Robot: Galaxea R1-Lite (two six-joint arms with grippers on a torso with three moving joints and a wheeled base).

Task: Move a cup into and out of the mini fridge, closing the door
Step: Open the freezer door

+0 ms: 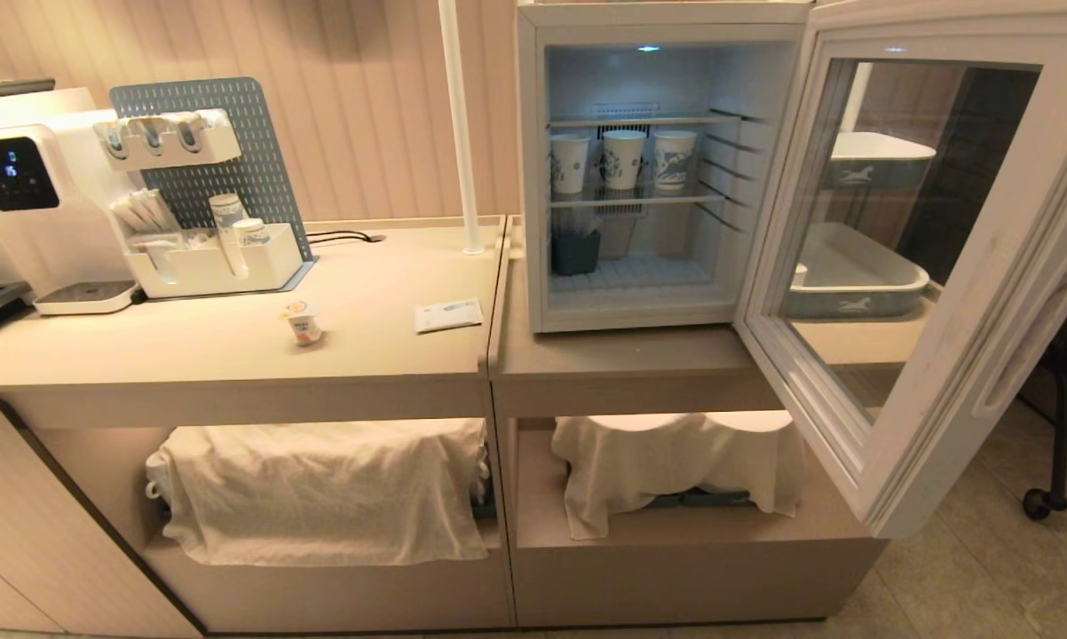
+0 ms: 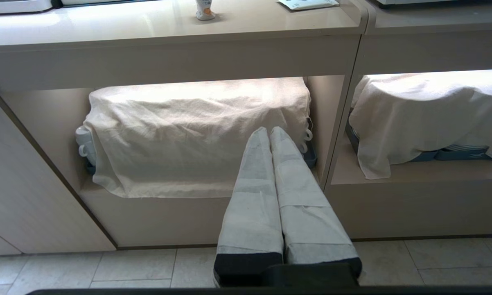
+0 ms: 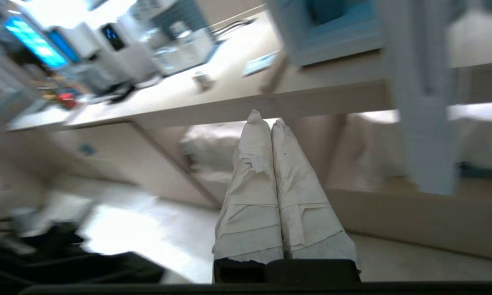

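Observation:
The small white cup [image 1: 303, 321] with an orange label stands on the left counter; its base shows in the left wrist view [image 2: 205, 11] and it is a blurred speck in the right wrist view [image 3: 202, 80]. The mini fridge [image 1: 533, 177] stands on the right counter, its door [image 1: 960, 355] swung wide open toward me on the right. Neither arm shows in the head view. My left gripper [image 2: 269, 132] is shut and empty, low before the cloth-covered lower shelf. My right gripper [image 3: 266, 121] is shut and empty, below counter height, left of the door's edge [image 3: 418, 102].
Three paper cups [image 1: 622, 160] stand on the fridge's middle shelf, a dark bin [image 1: 575, 252] below. A water dispenser [image 1: 27, 204], an organiser tray [image 1: 214, 266] and a sachet [image 1: 447, 314] sit on the left counter. White cloths [image 1: 320, 488] cover the lower shelves.

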